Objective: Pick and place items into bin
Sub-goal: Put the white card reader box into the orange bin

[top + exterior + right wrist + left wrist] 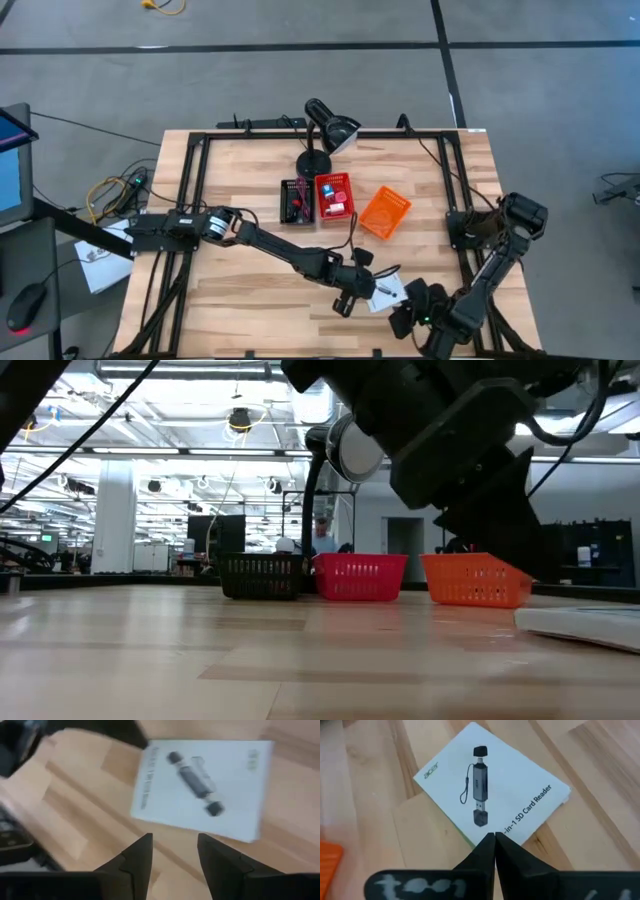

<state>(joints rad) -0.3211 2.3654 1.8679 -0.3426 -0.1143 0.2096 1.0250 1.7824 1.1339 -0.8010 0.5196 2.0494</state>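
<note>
White square card (492, 787) lay flat on the bench (250, 310) near its front edge, between both arms, well apart from the three bins. I read the left gripper (494, 842), jaws clenched on nothing, as poised at the card's edge; the right gripper (173, 852), jaws released, faced it from the other side. Wrist views showed an SD card reader print; only the high and low views showed the red bin (334, 196).

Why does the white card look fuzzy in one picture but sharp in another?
In the right wrist view the flat white card with the black reader drawing is smeared, likely by motion, behind the open right tool. In the left wrist view the card is sharp enough to read, while the shut left tool up close looks soft.
</note>
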